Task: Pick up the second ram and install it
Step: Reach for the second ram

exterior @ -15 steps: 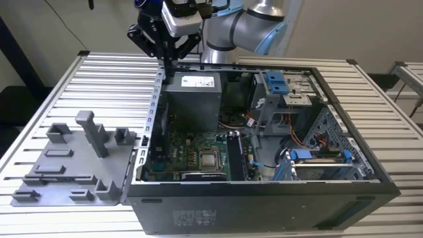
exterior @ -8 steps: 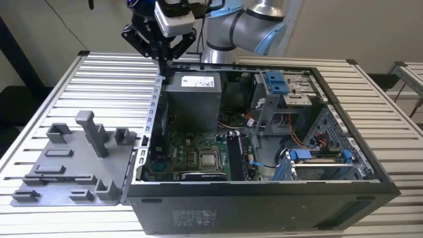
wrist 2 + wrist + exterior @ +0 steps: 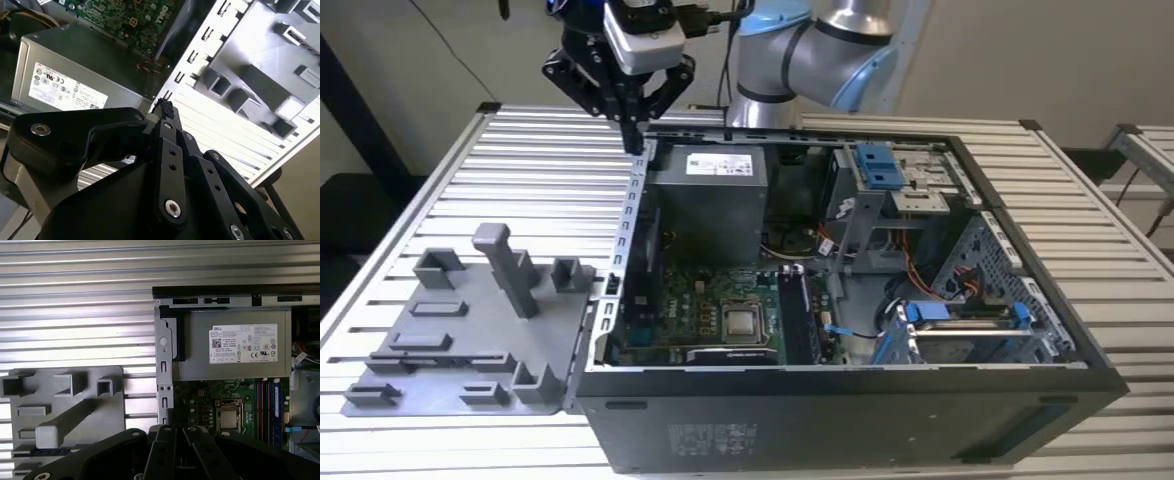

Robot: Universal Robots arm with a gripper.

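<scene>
My gripper [image 3: 636, 138] hangs above the back left corner of the open computer case [image 3: 630, 215], over its metal rim. Its black fingers [image 3: 165, 109] are pressed together, shut, with nothing between them. In the first wrist view the gripper [image 3: 175, 430] sits over the case's edge, between the grey fixture [image 3: 65, 405] and the motherboard [image 3: 210, 405]. A thin blue ram stick [image 3: 276, 407] stands seated in the memory slots beside the processor [image 3: 228, 419]. I cannot tell whether this is the second ram.
A grey power supply [image 3: 707, 200] fills the case's back left, just beside the gripper. Blue drive-bay clips [image 3: 881, 165] and cables lie at the exterior view's right. The grey fixture [image 3: 467, 330] with upright posts rests on the slatted table [image 3: 520, 190] left of the case.
</scene>
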